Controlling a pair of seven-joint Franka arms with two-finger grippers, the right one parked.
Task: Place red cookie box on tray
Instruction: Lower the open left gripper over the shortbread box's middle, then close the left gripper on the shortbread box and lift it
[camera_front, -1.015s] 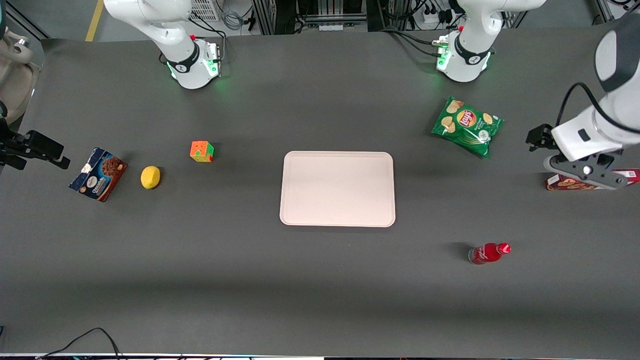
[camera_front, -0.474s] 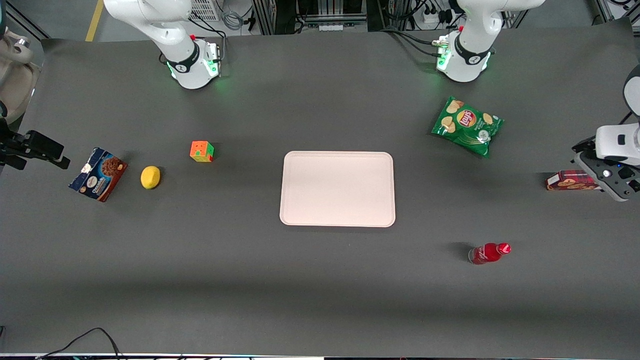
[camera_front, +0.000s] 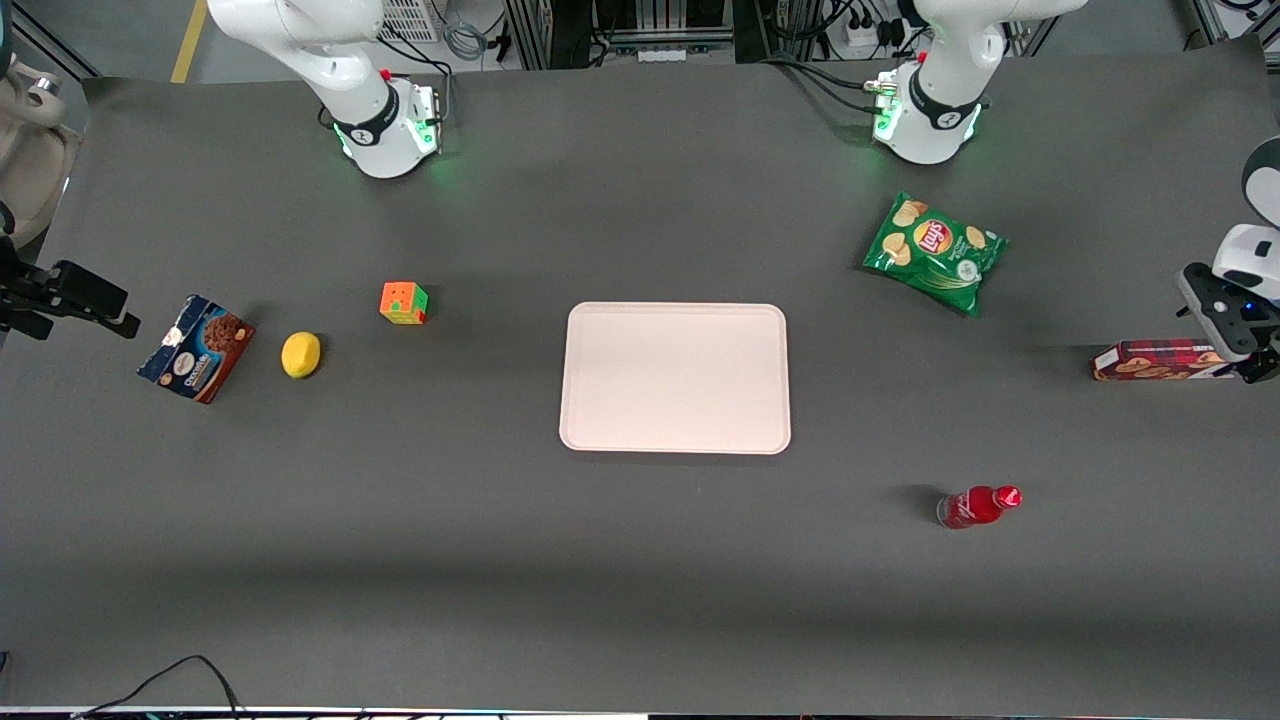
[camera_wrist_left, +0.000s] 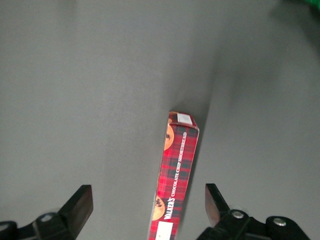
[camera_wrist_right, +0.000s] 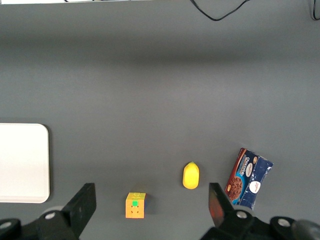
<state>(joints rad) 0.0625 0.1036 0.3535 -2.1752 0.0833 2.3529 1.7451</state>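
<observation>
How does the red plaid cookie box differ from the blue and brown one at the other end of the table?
The red cookie box is long and thin, standing on a narrow edge; the blue cookie box is shorter and broader. The red one lies at the working arm's end, with the open gripper above it, not touching; the blue one lies at the parked arm's end, beside a lemon. Both show cookie pictures, and neither is on the tray.

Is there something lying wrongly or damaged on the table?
Nothing looks damaged or spilled. The red bottle stands upright. The red cookie box stands on its narrow edge on the table, below the open gripper, far from the tray.
</observation>
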